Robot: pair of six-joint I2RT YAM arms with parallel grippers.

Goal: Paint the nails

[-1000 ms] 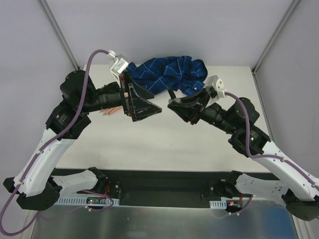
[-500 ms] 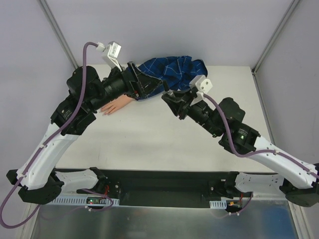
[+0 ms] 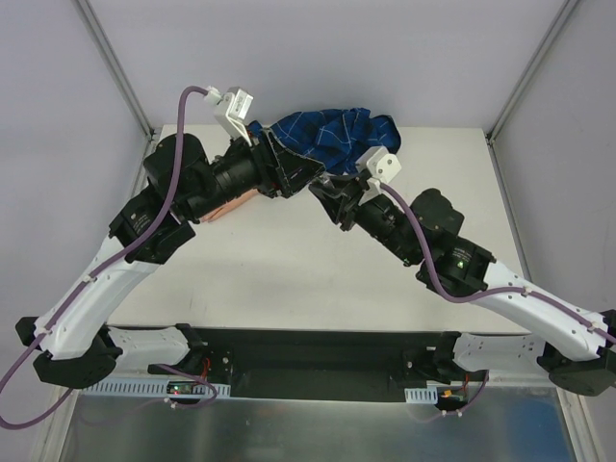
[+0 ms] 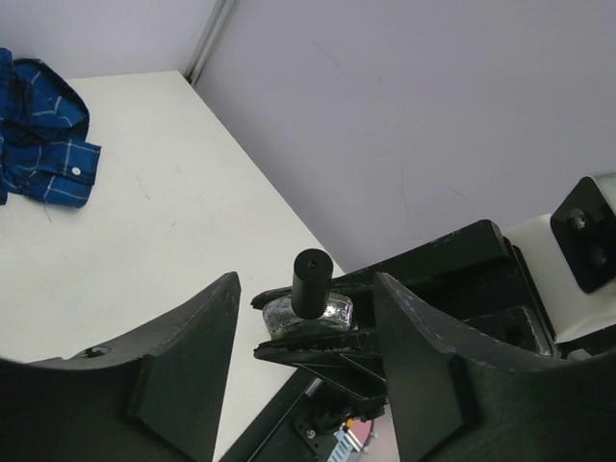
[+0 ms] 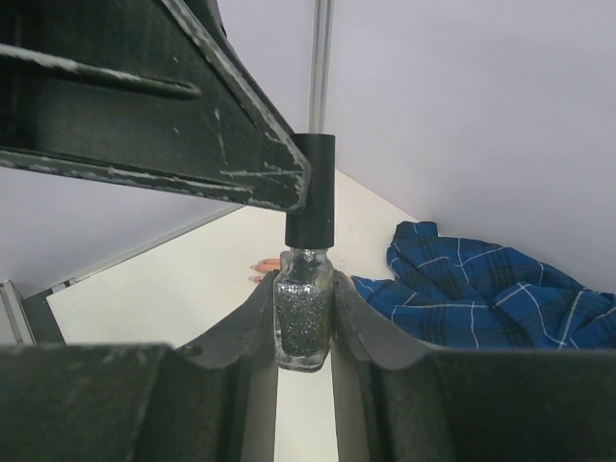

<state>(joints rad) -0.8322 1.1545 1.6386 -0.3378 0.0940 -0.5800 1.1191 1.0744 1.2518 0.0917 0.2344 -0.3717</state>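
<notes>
- Narrowing from wide, the empty left hand [image 4: 306, 308] is set half-open at the cap's [image 4: 310, 281] three and nine o'clock.
- The bottle [image 5: 304, 327] is clamped by the right hand [image 5: 303, 289]; uncapping is expected.

Left arm [image 3: 106, 279]: rises from the near-left base, elbow bent, forearm reaching right above the counter.
Left end effector [image 4: 306, 289]: jaws apart, either side of a glitter polish bottle [image 4: 308, 313], not touching it.
Right arm [image 3: 520, 303]: rises from the near-right base, forearm angled left toward the other wrist.
Right end effector [image 5: 304, 308]: jaws clamped on the bottle's glass body, holding it upright.
</notes>
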